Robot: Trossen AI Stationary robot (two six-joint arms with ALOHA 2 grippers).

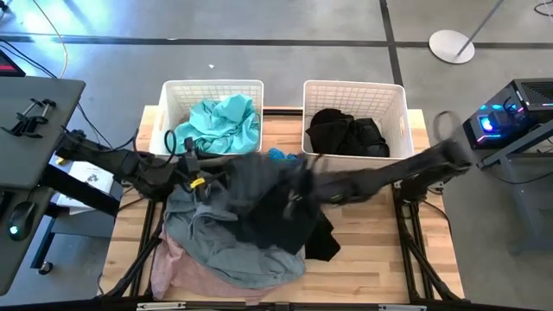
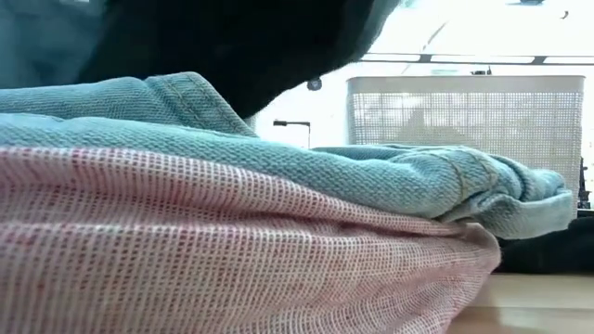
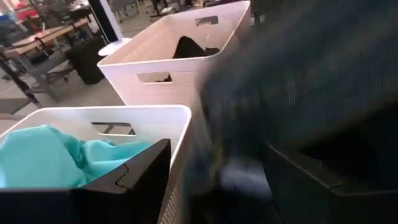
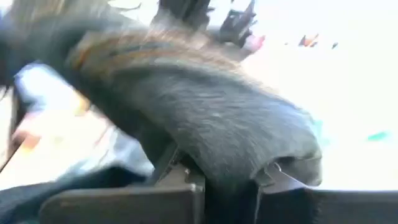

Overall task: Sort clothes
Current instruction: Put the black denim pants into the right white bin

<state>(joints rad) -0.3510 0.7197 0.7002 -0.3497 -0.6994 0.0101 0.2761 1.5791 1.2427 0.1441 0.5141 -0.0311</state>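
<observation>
A light wooden table is seen carrying two white slatted baskets set side by side along its far edge. A pale pink garment is spread on the near left part, overlain by a grey-blue denim garment. A black garment is laid near the middle.
</observation>
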